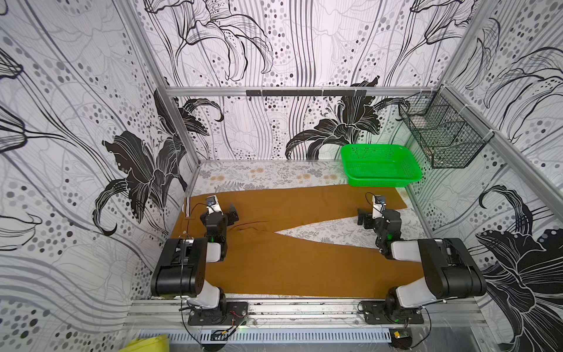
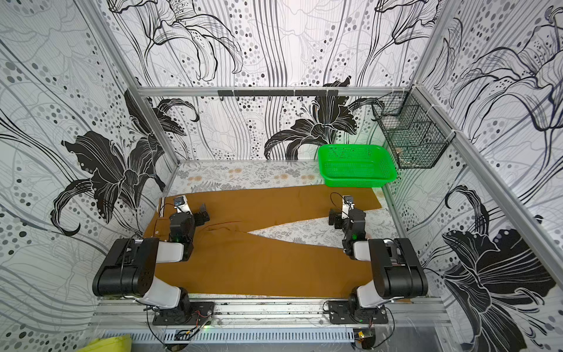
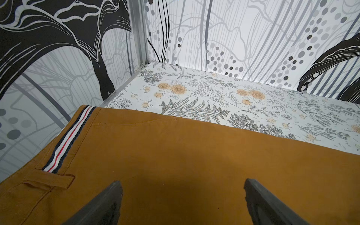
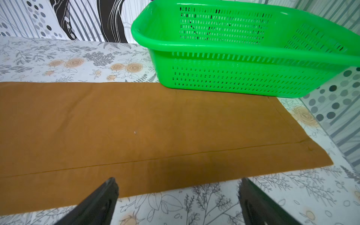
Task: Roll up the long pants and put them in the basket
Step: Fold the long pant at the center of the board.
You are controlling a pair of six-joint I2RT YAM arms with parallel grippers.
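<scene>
The long pants (image 1: pixel 289 262) (image 2: pixel 259 268) lie flat on the table in both top views, mustard brown. The striped waistband (image 1: pixel 188 207) (image 3: pixel 66 144) is at the left, and the two legs fan out to the right in a V. My left gripper (image 1: pixel 233 213) (image 3: pixel 182 183) hovers open just above the hip area beside the waistband, with only cloth between its fingers. Over at the inner edge of the far leg (image 4: pixel 136 126), near its hem, my right gripper (image 1: pixel 362 218) (image 4: pixel 177 181) is open and holds nothing.
A green plastic basket (image 1: pixel 384 181) (image 4: pixel 233 78) stands at the back right, touching the far leg's edge. A black wire basket (image 1: pixel 451 152) hangs on the right wall. Floral table cover (image 1: pixel 259 173) shows behind the pants and between the legs. Patterned walls enclose three sides.
</scene>
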